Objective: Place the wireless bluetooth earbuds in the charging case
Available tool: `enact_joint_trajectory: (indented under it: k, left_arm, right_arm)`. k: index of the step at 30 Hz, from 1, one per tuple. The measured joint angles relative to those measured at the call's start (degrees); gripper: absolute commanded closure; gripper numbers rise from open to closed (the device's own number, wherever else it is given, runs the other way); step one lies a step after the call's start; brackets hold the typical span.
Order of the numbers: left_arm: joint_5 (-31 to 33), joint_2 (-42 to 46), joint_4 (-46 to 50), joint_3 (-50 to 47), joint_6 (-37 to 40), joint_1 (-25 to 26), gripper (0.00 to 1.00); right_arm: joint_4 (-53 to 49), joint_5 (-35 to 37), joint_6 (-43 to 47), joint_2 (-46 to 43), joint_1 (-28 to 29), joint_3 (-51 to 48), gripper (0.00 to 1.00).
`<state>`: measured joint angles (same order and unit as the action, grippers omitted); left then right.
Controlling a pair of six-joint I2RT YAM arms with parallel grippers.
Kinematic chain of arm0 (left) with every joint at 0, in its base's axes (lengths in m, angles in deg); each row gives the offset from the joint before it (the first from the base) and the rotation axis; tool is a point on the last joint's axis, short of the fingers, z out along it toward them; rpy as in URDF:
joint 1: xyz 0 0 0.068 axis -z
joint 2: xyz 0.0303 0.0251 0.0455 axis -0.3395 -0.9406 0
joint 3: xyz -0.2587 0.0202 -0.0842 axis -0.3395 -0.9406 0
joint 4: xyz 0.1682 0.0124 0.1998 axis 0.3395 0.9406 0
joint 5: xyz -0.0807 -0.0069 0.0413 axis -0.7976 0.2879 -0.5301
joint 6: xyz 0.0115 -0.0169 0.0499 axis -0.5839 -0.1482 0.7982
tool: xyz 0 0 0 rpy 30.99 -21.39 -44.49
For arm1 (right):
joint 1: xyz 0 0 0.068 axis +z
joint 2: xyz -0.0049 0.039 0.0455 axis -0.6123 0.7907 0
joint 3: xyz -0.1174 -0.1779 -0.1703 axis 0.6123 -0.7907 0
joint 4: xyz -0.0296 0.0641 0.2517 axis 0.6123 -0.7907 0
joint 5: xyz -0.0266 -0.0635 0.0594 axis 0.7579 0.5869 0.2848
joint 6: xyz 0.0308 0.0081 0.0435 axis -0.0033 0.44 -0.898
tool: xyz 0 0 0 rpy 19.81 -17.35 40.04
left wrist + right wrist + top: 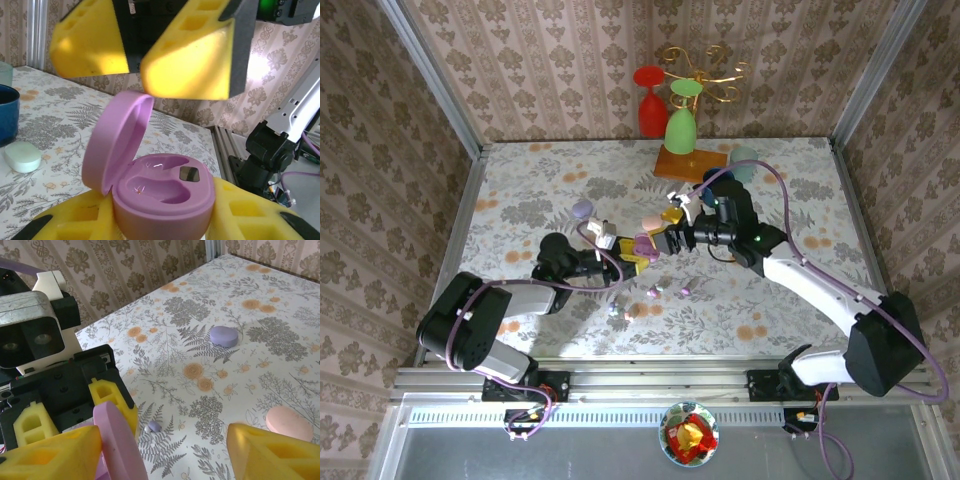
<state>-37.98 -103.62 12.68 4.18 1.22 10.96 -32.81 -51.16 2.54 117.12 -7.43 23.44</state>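
Tiny glossy pastel plastic earbuds [651, 292] lie loose on the floral table [800, 200], at six o'clock of the open pink pebble-shaped plastic charging case [165, 195], whose wells are empty. The left gripper [159, 222] clamps the case. The right gripper [164, 437], jaws apart and empty, hovers over it from three o'clock. Closing there could knock the raised lid [117, 140] shut or twist the case loose. No writing is readable.

No lettering, brand, number or sign can be read in any view; the open pink charging case [165, 210] carries no legible mark; the surface [800, 190] bears only a floral print.
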Motion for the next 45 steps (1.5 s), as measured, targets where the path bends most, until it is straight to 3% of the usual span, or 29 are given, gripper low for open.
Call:
enact_joint_trajectory:
  k: [8,16,19,23,28,31,45]
  left_arm:
    - [-1.0,1.3,-0.4,0.0,0.0,0.7,0.92]
    - [-1.0,1.3,-0.5,0.1,0.0,0.7,0.92]
    - [-1.5,1.4,-0.5,0.3,-0.1,0.7,0.86]
    - [-1.7,1.4,-0.5,0.4,-0.1,0.7,0.77]
    - [-2.4,1.4,-1.6,0.8,0.1,1.1,0.52]
    - [-3.0,1.2,-1.7,0.9,0.3,1.4,0.44]
    - [-3.6,-0.5,-1.9,2.4,-0.3,1.7,0.47]
  right_arm:
    - [-2.7,-5.8,2.9,1.9,0.0,1.4,0.4]
    - [-5.7,-10.3,5.2,3.8,-0.1,2.1,0.83]
    - [-6.4,-10.8,7.1,3.9,-0.2,2.2,1.0]
    - [-6.6,-10.4,9.6,3.3,0.1,2.2,1.0]
    - [-8.2,-8.8,12.1,1.4,0.7,2.2,1.0]
    - [-8.9,-8.2,13.4,1.0,1.3,2.2,1.0]
    - [-9.6,-6.0,14.9,0.7,1.8,2.2,1.0]
